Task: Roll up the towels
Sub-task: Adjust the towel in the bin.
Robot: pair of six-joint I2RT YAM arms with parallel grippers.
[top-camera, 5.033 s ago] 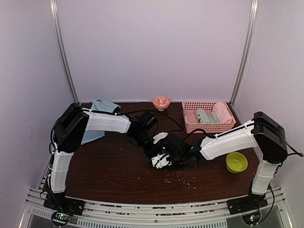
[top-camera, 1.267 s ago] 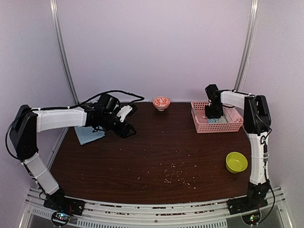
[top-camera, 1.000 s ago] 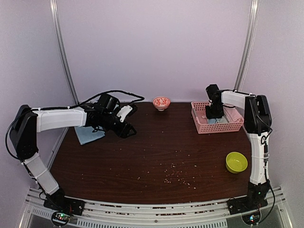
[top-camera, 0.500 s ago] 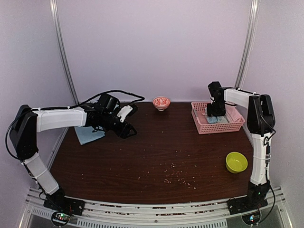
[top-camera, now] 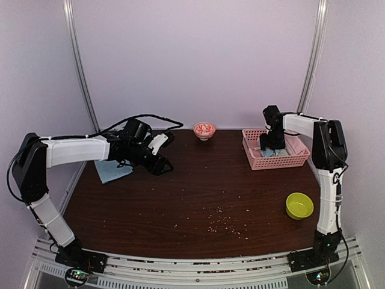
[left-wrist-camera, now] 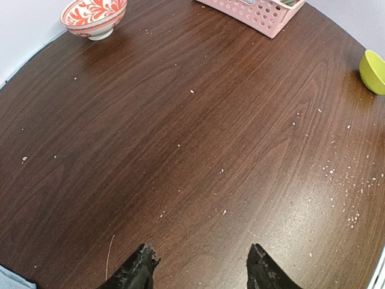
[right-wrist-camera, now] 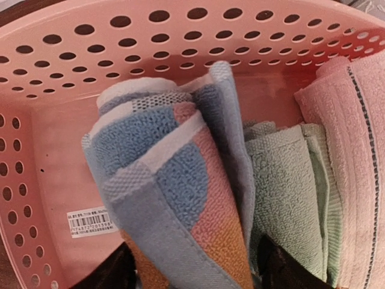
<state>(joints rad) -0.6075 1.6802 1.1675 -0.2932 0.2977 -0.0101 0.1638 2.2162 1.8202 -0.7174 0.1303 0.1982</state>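
Now, spotted towel (right-wrist-camera: 174,180): soft and loopy, light blue with orange and white patches, rolled into a fat roll, in the left end of the basket.
Plain towel (top-camera: 111,171): light blue, flat on the far left of the table (top-camera: 198,192), partly under the left arm (top-camera: 72,150).
Basket (right-wrist-camera: 120,36): pink plastic full of round holes, far right on the table.
Other towels: a green towel (right-wrist-camera: 289,186) and a pink towel (right-wrist-camera: 349,144), both fuzzy and rolled, right of the spotted one.
Bowls: a round red-and-white bowl (top-camera: 204,129) at the far edge, a shiny lime bowl (top-camera: 299,205) near right.
Table: dark brown wood with pale crumbs (top-camera: 222,224).
Count: four towels, two bowls, one basket, two arms.
Left gripper (left-wrist-camera: 200,259): black fingers wide apart, nothing between them, over bare wood.
Right gripper (right-wrist-camera: 194,256): down in the basket, one dark finger on each side of the spotted roll; I cannot tell if they squeeze it.
Only the right wrist view: the towel loops and a barcode sticker (right-wrist-camera: 90,223).
Only the top view: the plain towel spread out, and both arms.
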